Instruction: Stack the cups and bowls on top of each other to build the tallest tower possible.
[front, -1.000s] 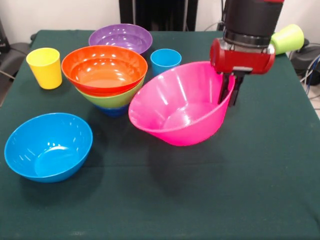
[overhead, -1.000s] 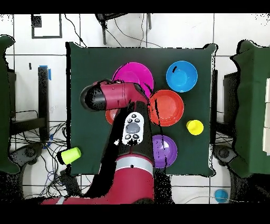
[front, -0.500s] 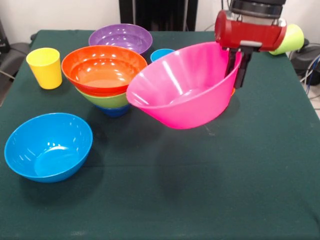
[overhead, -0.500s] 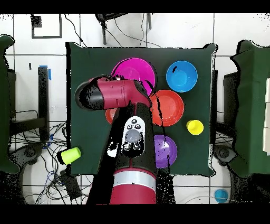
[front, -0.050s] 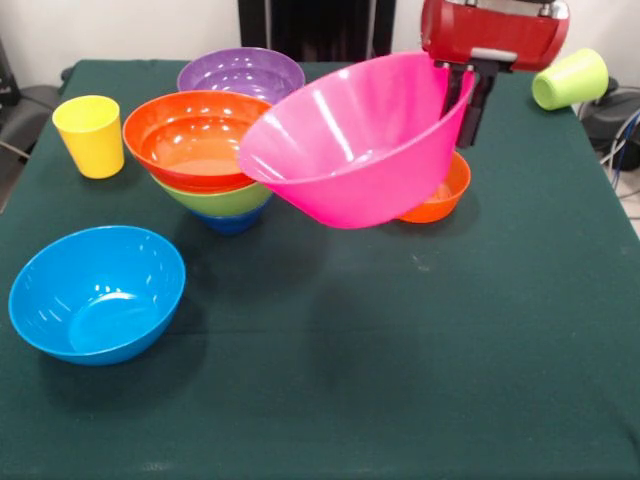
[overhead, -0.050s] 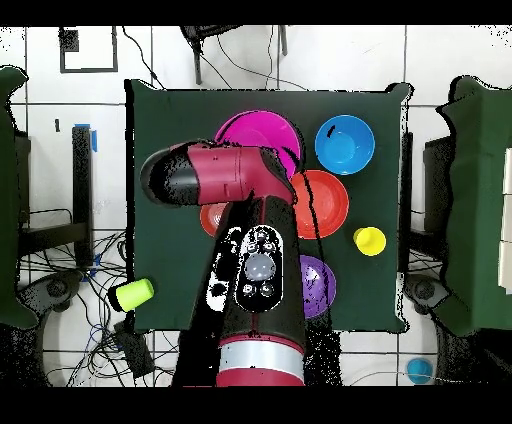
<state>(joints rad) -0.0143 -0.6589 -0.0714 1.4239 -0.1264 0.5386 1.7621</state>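
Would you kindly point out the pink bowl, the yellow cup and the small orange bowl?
pink bowl (front, -0.050s: 345, 150), front view, inner wall.
yellow cup (front, -0.050s: 92, 140), front view, outer side.
small orange bowl (front, -0.050s: 445, 195), front view, visible outer side.

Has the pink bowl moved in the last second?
Yes. The pink bowl, pinched at its rim by the gripper, has risen off the table, uncovering the small orange bowl.
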